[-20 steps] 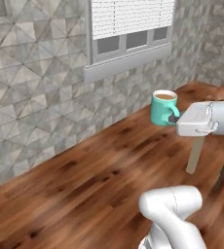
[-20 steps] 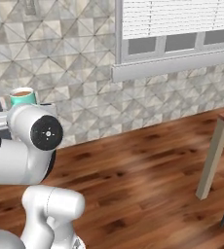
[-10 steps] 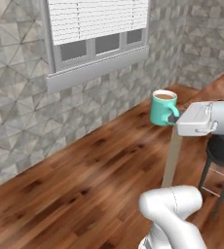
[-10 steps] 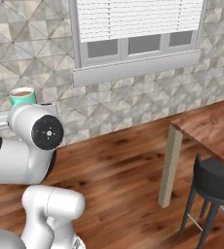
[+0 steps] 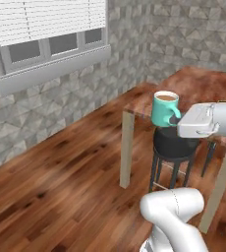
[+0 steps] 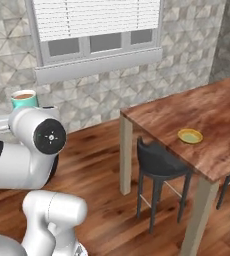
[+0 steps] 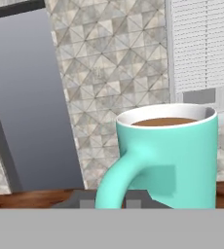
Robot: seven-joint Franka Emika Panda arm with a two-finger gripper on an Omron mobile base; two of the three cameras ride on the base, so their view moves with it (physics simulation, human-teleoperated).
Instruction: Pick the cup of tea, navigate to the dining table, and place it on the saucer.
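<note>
The cup of tea (image 5: 163,108), a glossy teal mug holding brown liquid, hangs upright in the air with my gripper (image 5: 177,120) shut on its handle. From the right base view its rim (image 6: 24,98) peeks up behind my arm's round joint. In the hand view the cup (image 7: 182,155) is close up, its handle curving down between my fingertips (image 7: 84,198). The dining table (image 6: 222,115) has a reddish-brown top and pale legs. The yellow saucer (image 6: 190,135) lies near its front edge. The table's corner (image 5: 203,81) is just behind the cup in the left base view.
A black stool (image 6: 159,160) stands tucked at the table's near side, and it sits right below the cup (image 5: 174,142). A second stool's legs (image 6: 229,187) show under the table at the right. A stone wall with a shuttered window (image 6: 94,30) is behind. Wood floor (image 5: 56,187) lies open to the left.
The whole picture has shifted as the base moved: the window slid left, and the dining table, saucer and stool came into view. The cup stays held the same way.
</note>
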